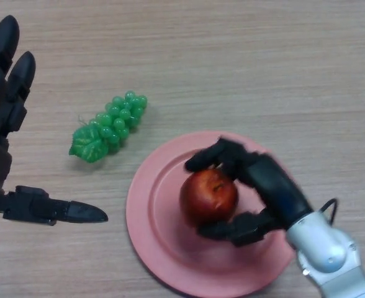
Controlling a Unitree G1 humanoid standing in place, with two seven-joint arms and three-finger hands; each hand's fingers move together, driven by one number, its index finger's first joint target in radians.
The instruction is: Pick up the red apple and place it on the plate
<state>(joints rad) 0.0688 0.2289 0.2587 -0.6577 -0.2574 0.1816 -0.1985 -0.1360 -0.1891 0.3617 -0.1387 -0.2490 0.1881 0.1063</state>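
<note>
Light wood-grain table (244,56). Round pink plate (151,236), red apple (208,197) held just above it, stem dimple upward. Right hand (266,183) fingers curled around apple. Left hand (5,93) fingers spread wide. Green plastic grape bunch (111,126) lain diagonally beside plate.

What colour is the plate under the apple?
Pink, seen in the head view: plate, apple.

black left robot hand (5,93), black right robot hand (263,183), white right forearm (331,254)
</note>
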